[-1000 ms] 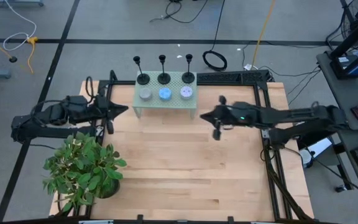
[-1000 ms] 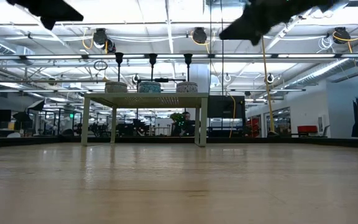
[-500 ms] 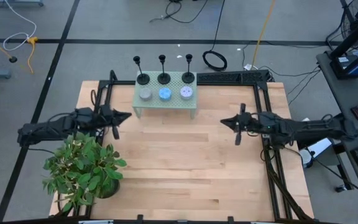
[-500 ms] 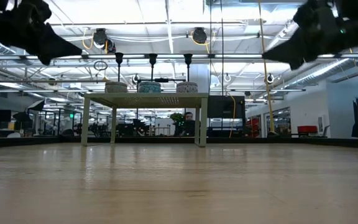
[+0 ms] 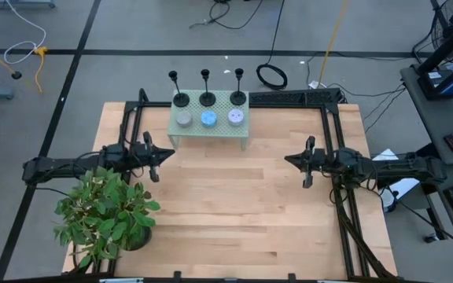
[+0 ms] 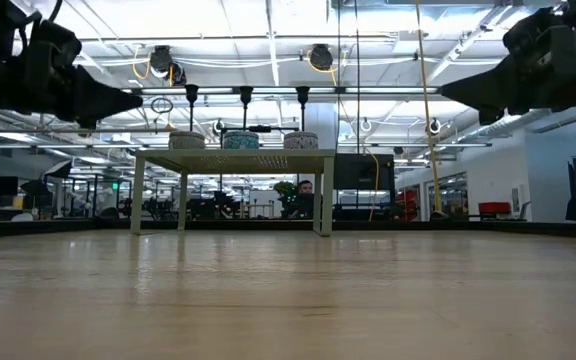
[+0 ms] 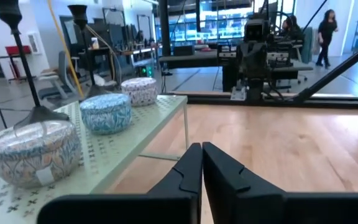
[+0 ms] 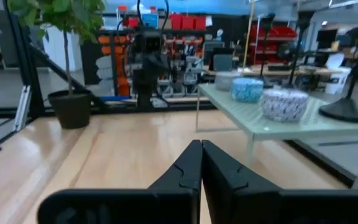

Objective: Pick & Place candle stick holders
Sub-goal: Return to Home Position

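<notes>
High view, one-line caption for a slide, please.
Three candle stick holders and three candles stand on the green shelf; left claw and right claw hover shut over the table.

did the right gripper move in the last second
Yes. In the high view the right gripper has drawn back rightward, away from the green shelf.

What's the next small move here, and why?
Likely fold both arms in to their rest pose. The three candle stick holders stand in a row on the shelf, next to the three candles. The left gripper and right gripper are shut, empty, and out at the sides of the table, so no pick looks pending.
</notes>
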Controlling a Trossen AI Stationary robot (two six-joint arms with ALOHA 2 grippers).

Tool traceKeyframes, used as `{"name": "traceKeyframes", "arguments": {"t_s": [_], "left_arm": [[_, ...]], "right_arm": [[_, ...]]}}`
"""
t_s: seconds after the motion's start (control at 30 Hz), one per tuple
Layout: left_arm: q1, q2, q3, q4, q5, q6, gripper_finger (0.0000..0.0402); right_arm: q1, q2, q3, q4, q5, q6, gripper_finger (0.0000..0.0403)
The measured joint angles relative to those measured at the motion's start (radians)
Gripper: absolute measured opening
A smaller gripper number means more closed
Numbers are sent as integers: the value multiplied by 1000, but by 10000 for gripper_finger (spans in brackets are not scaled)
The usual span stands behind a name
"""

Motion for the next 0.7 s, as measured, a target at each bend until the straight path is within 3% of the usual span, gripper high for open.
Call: {"name": "traceKeyframes", "arguments": {"t_s": [0.3, 0.7], "left_arm": [[0, 2, -6, -35, 10, 8, 4], [0, 2, -5, -110, 9, 25, 34]], "right_arm": [[0, -76, -2, -122, 11, -8, 1], [0, -77, -4, -206, 13, -30, 3]]}}
